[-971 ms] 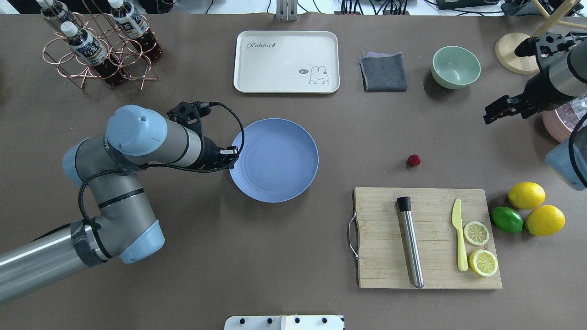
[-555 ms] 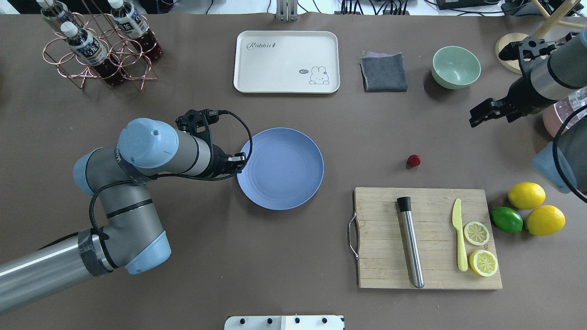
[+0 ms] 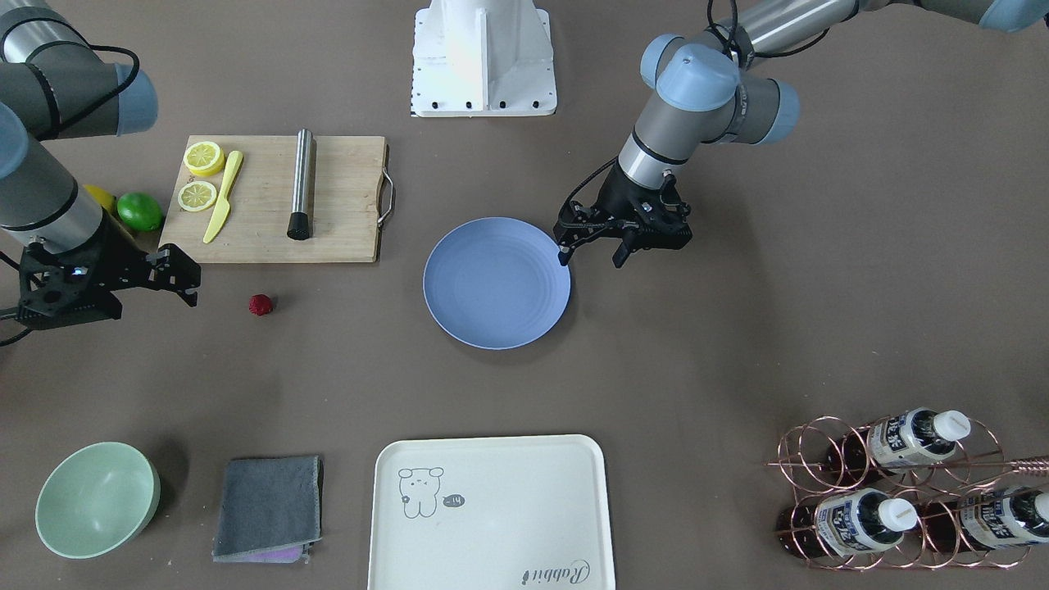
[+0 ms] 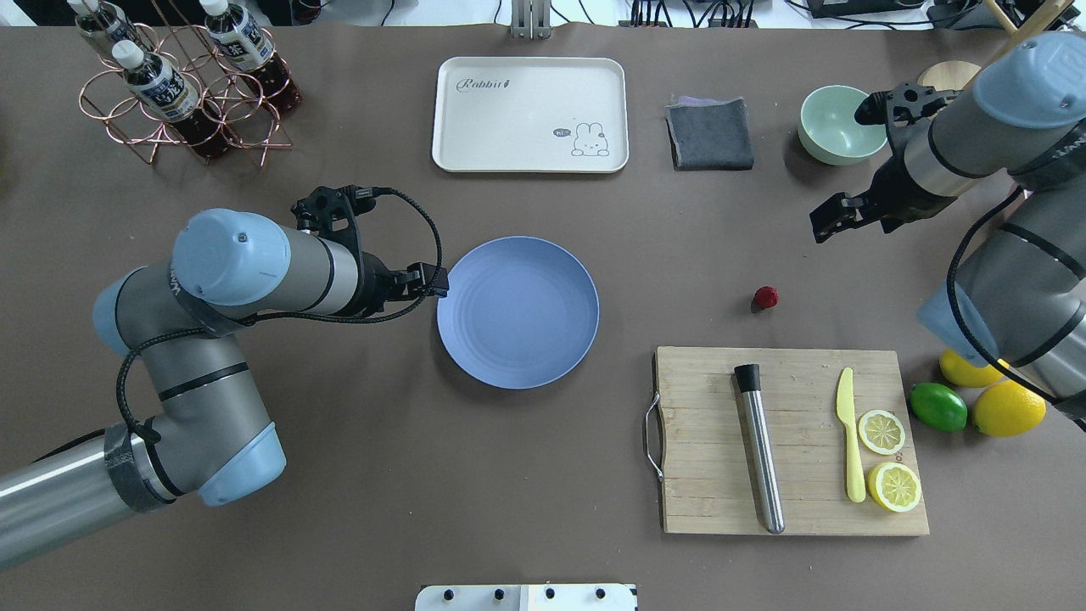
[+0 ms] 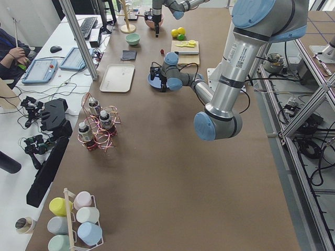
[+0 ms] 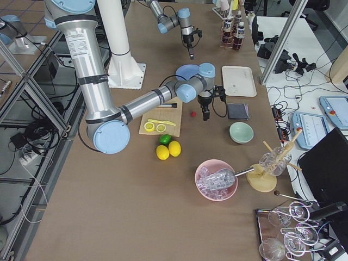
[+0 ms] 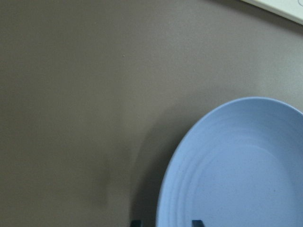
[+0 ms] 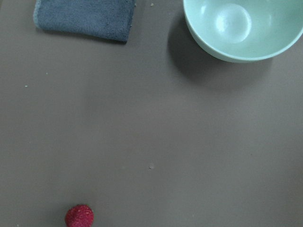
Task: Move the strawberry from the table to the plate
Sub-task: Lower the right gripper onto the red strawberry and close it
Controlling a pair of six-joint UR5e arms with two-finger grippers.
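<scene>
Strawberry, a small dark-red bumpy berry, lies on the matte brown-grey table, not on the plate. It sits on bare surface near the far edge of the rectangular wooden cutting board, well apart from the round periwinkle-blue plate on the robot's left of it. Nothing touches the berry. The plate holds nothing. The left gripper is low at the plate's edge nearest the left arm, its jaws set apart; the left wrist view shows one fingertip over the blue surface and the other off it, over the table, so they straddle the rim. Contact with the plate cannot be confirmed. The right gripper hangs above the table on the robot's right of the strawberry, apart from it, holding nothing; in the front-facing view its fingers appear spread. The right wrist view shows the berry at its lower left, with the mint-green bowl and the folded grey cloth along its top edge. On the board lie a steel cylinder with a black end, a pale yellow plastic knife and two lemon halves. A cream rectangular tray lies beyond the plate.
</scene>
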